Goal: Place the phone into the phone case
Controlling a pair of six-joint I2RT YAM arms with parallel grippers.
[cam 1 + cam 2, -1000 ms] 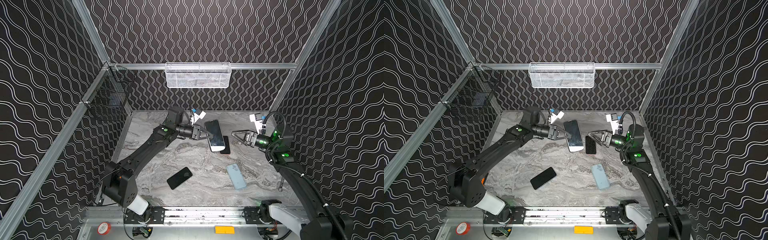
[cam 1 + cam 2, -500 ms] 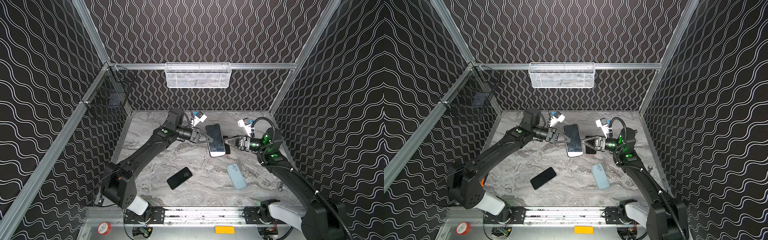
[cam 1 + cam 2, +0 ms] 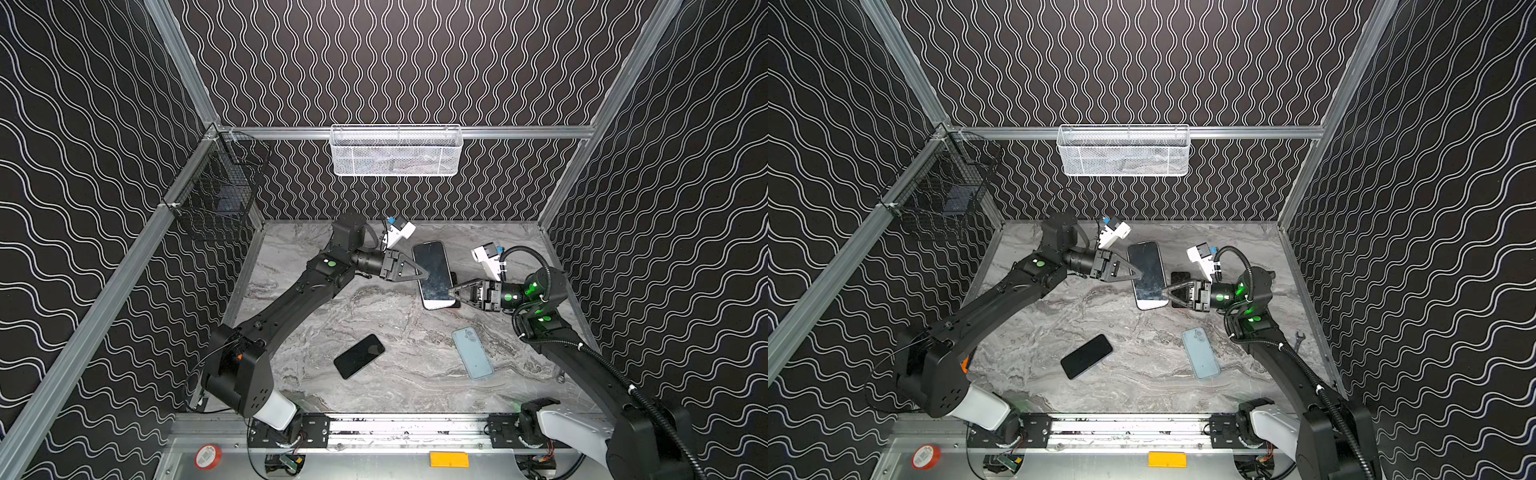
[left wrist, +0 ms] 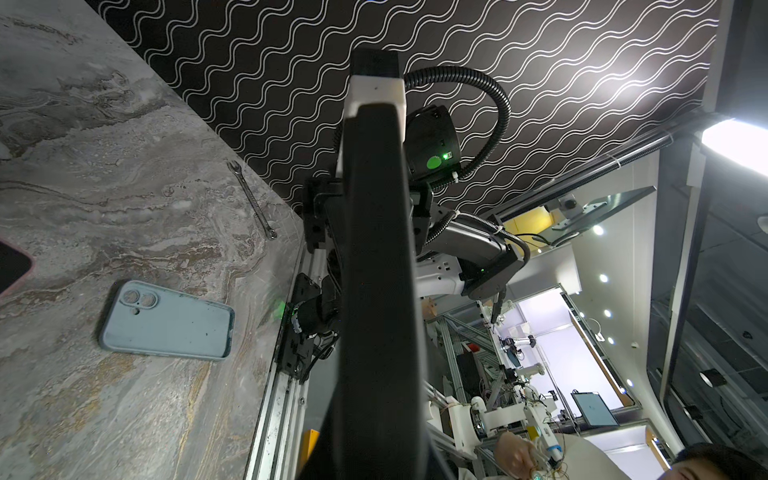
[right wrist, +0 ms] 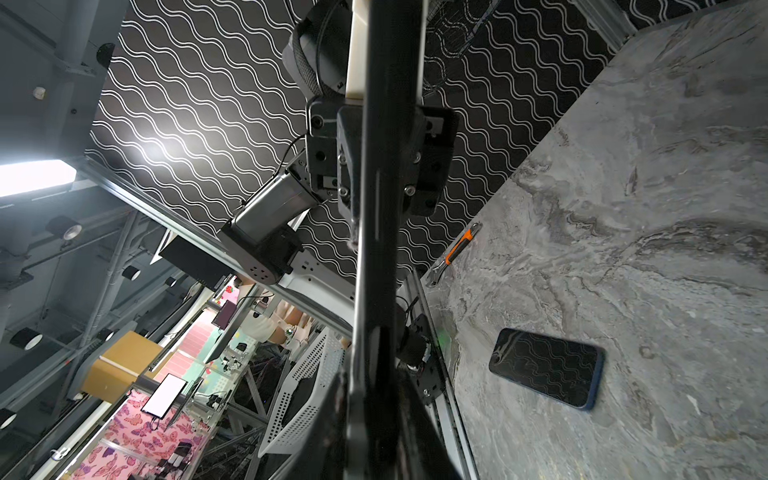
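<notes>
A white-edged smartphone with a dark glass screen (image 3: 433, 266) hung in the air over the back middle of the grey marbled worktop (image 3: 316, 374), its screen turned towards the top cameras, and only the left arm gripped it. The left gripper (image 3: 426, 275) held the phone's left long edge, its jaws pinched narrow on it. The right gripper (image 3: 454, 291) was at the right long edge near the lower corner, its jaws still closing on it. In each wrist view the phone appeared edge-on (image 4: 374, 249) as a dark bar down the middle, with the opposite arm behind it. Below the lifted phone a dark flat rectangular thing (image 3: 1180, 277) lay on the worktop, mostly hidden; whether it was a case could not be told. Nearer the front, a light blue soft phone case (image 3: 472, 353) lay back up, its camera cutouts showing, well apart from the held phone. A black slab phone (image 3: 359, 356) lay face up to the left of that case. A slim steel spanner (image 4: 252, 199) lay beside the right wall.
</notes>
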